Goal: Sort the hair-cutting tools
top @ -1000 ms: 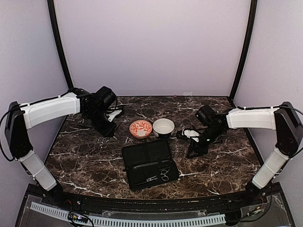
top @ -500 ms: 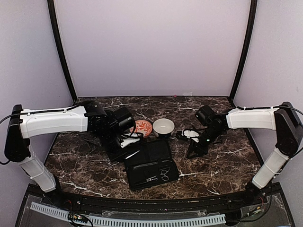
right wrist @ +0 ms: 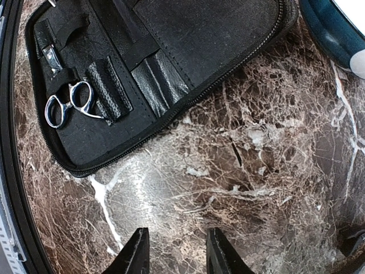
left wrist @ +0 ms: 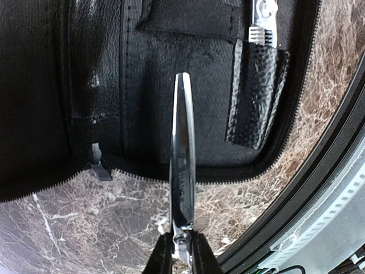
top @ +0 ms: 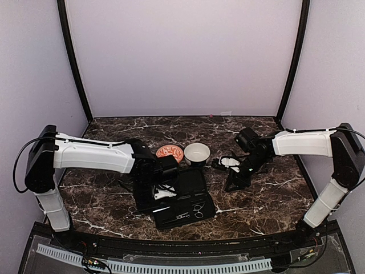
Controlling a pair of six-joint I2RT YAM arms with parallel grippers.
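**Silvery bladed tool**
- Pinched at near end between fingers of left gripper, jaws almost closed on it.
- Seen edge-on in left wrist view: long, thin, pointing straight away from gripper.
- Far end over lining of open black case. Middle crossing case's zipper edge. Gripped end over bare marble table.
- Contact with lining: cannot tell.

**Ring-handled scissors**
- Lying inside case near its front right corner, two rings side by side.
- Blade end slipped into pebbled black pocket.

**Small silvery piece**
- Just beside scissors, tucked under a black strap. Too small to identify.

**Toothed silvery blade**
- In left wrist view, standing in a pebbled pocket near case's zipper edge, upper part cut off by frame.
- Whether part of ring-handled scissors: cannot tell.

**Right gripper**
- Fingers partway apart, nothing between them.
- Poised above bare marble, right of case and apart from it.

**Surroundings, top view**
- Left arm stretched in from left, wrist over case's left half.
- Orange-patterned bowl and white bowl side by side just behind case.
- Orange one partly hidden by left arm.
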